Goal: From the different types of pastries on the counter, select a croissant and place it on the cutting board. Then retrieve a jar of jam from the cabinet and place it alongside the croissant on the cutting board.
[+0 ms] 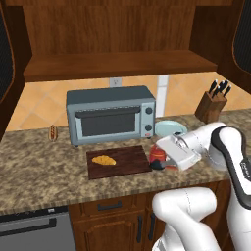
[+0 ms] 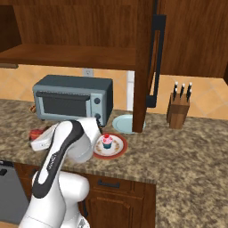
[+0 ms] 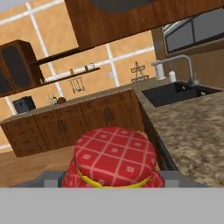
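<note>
Tool [image 1: 158,161] grips the jar of jam [image 1: 157,154] — its red checked lid sits between the fingertips in the hand view, jaws held wide around it. The jar hangs just off the cutting board's [image 1: 128,162] right edge, high over the tabletop [image 1: 44,166]. From the jar, the board lies at 9 o'clock in the left base view, and the croissant [image 1: 104,160] rests on its left half, long axis running 9 to 3. I judge the coming move a short carry toward 9 o'clock — the bare right half of the board is nearest.
</note>
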### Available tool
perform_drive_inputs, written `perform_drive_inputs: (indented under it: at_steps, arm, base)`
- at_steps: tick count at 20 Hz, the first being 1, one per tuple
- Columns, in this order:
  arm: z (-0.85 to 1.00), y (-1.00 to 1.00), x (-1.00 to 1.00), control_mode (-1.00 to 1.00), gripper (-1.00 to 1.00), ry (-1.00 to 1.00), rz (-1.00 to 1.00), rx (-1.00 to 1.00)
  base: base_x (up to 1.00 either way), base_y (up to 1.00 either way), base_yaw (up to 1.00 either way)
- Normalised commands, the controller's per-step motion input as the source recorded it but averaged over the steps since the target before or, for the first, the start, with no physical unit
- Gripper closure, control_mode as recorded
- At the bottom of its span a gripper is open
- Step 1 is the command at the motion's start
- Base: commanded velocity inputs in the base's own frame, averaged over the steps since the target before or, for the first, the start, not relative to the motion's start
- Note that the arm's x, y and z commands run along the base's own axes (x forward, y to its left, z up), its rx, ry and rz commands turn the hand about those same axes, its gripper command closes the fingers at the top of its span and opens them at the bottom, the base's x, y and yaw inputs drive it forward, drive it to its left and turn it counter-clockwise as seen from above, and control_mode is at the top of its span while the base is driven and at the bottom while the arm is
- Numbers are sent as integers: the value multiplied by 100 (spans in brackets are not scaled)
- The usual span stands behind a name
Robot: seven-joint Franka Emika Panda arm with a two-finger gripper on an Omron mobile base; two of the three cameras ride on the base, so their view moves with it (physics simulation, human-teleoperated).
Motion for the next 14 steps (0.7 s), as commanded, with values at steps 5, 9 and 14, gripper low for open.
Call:
perform_drive_inputs:
  at_steps: [5, 9, 14]
  arm:
    - [0, -24, 48, -100, 100, -23, 2, 0]
    - [0, -11, 69, -100, 100, -14, 0, 0]
    - [-22, -2, 57, -100, 100, -3, 0, 0]
  base:
    - [0, 0, 0]
    - [0, 0, 0]
    - [0, 0, 0]
